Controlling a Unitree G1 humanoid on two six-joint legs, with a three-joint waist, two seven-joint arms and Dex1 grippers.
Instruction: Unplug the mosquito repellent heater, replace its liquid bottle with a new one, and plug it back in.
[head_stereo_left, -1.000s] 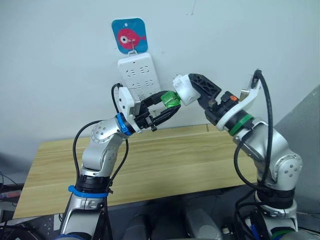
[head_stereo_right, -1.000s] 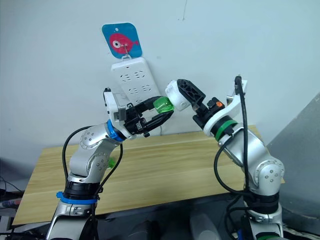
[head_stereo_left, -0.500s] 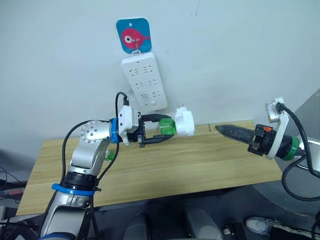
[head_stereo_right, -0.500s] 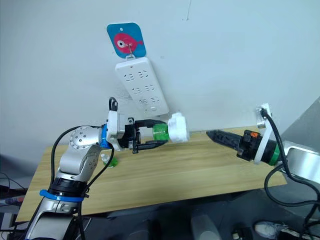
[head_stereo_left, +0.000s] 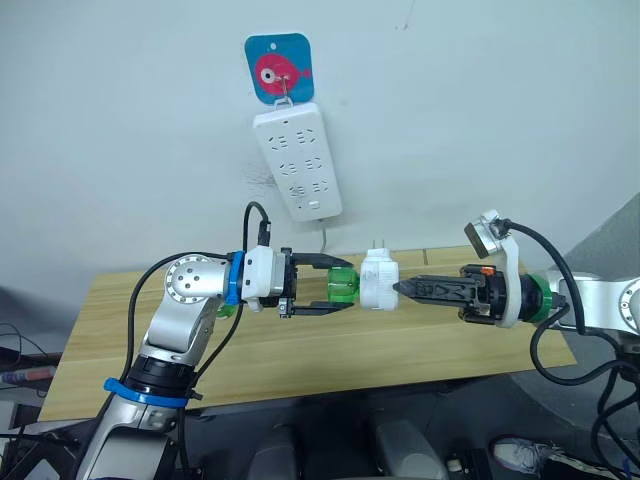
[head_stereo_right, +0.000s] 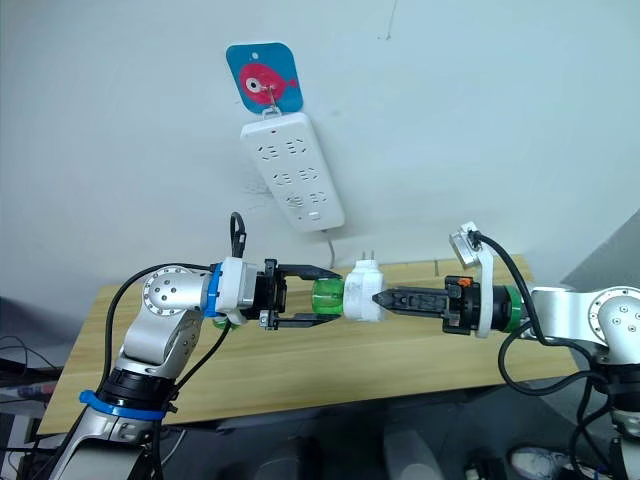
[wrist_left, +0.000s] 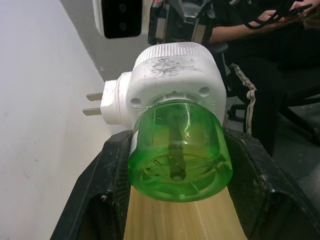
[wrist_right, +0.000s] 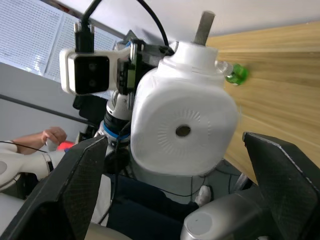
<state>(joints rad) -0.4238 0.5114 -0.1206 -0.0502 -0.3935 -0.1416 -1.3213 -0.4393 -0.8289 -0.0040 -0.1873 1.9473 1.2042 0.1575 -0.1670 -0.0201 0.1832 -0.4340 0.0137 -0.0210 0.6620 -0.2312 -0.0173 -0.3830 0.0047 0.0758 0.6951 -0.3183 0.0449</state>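
The mosquito repellent heater (head_stereo_left: 379, 281) is a small white unit held in the air over the table, its two prongs (head_stereo_left: 377, 245) pointing at the wall. A green liquid bottle (head_stereo_left: 342, 284) is screwed into its left end. My left gripper (head_stereo_left: 346, 286) is shut on that bottle, one finger (wrist_left: 107, 165) on each side. From the right, my right gripper (head_stereo_left: 403, 290) reaches the heater's vented right end. It is open, its fingers (wrist_right: 82, 185) spread on either side of the heater (wrist_right: 182, 130) without touching it.
A long white power strip (head_stereo_left: 297, 160) hangs on the wall under a blue fish hook (head_stereo_left: 279, 68). The wooden table (head_stereo_left: 400, 340) lies below both arms. A second green bottle (wrist_right: 235, 74) lies on it behind my left arm. A seated person (wrist_left: 260, 75) is nearby.
My right gripper let go of the heater, swung out to the right, then came back to the heater's right end. My left arm lowered the bottle with the heater attached.
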